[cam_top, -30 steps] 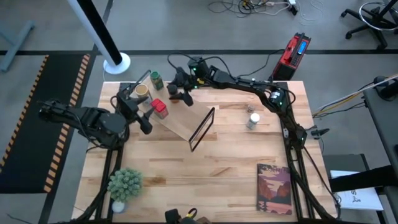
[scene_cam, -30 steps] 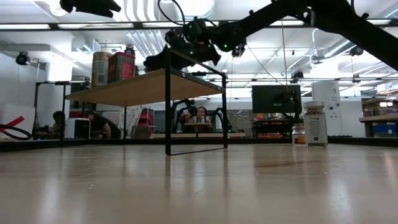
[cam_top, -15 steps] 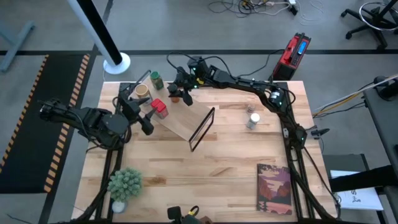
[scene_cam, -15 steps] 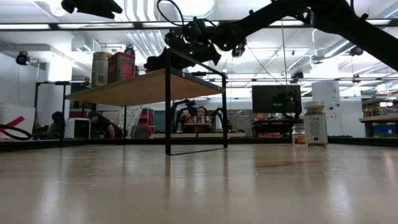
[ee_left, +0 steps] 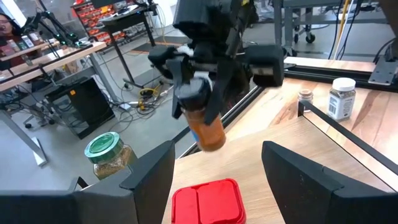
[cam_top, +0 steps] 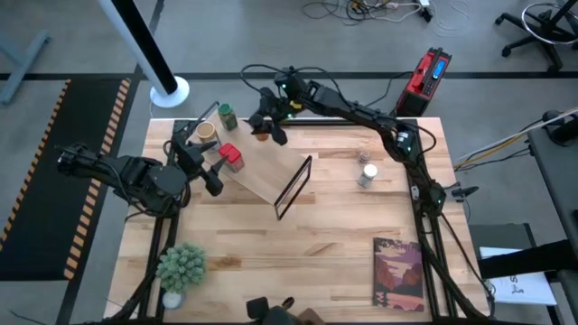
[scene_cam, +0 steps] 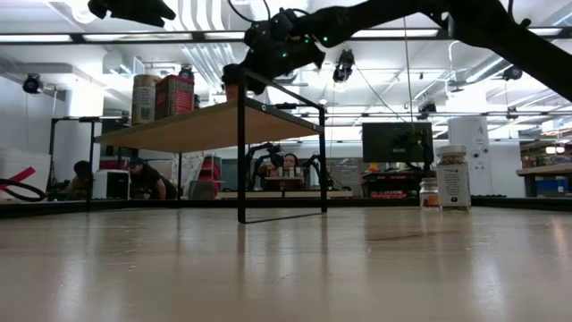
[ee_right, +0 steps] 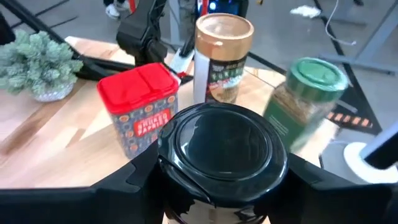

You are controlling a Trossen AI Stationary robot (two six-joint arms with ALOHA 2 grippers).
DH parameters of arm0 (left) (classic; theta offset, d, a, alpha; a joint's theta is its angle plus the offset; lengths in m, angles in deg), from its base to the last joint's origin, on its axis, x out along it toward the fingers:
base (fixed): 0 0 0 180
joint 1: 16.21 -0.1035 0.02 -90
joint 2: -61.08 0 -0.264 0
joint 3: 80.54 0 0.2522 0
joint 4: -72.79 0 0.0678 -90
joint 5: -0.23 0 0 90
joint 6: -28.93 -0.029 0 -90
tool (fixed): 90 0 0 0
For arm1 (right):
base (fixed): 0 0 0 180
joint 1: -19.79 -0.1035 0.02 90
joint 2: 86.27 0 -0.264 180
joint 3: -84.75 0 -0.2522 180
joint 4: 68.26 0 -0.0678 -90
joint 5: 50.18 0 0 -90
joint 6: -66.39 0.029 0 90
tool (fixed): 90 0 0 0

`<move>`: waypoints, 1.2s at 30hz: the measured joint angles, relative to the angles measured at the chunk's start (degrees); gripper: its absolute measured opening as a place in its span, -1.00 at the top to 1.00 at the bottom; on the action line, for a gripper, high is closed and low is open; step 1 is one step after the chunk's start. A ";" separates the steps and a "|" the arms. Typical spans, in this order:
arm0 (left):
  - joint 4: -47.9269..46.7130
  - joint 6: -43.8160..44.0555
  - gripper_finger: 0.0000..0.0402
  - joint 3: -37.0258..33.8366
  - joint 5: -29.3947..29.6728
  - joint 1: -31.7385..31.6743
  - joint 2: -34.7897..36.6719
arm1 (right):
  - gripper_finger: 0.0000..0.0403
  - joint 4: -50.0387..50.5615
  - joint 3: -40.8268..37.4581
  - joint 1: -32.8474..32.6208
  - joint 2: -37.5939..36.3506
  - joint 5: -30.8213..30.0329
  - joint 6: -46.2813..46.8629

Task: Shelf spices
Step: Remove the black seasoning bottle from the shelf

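Jar (ee_right: 222,146) body hidden below lid

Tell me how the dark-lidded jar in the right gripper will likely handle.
The dark-lidded jar looks rigid, probably glass or hard plastic, so stiff but maybe breakable. The right gripper has it at the smooth lid, hanging tilted, so it could slip or swing. Being round, it would likely roll if dropped on the shelf.
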 joint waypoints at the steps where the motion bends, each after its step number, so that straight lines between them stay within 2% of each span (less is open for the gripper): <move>1: 0.01 -0.02 -0.15 0.00 0.00 0.00 0.04 | 0.10 2.24 0.99 0.24 0.00 -0.01 -0.82; 6: 0.01 -0.37 -0.15 0.00 0.00 0.00 0.04 | 0.10 14.38 5.09 1.01 -0.22 -0.16 -5.01; 12: -0.01 -0.37 -0.15 0.00 0.00 0.01 0.02 | 0.10 23.07 4.92 2.08 -2.89 -0.42 -7.75; 19: -0.72 -0.35 -0.15 0.00 -0.02 0.00 -0.15 | 0.10 28.98 4.92 3.58 -3.88 -0.39 -8.07; 26: -2.59 0.88 -0.15 -0.02 -0.04 0.00 -0.28 | 0.10 38.96 4.89 5.80 -3.96 -0.43 -9.16; 36: -2.65 1.37 -0.15 -0.02 -0.56 0.02 -0.35 | 0.10 42.47 3.28 7.26 -3.96 -0.10 -8.71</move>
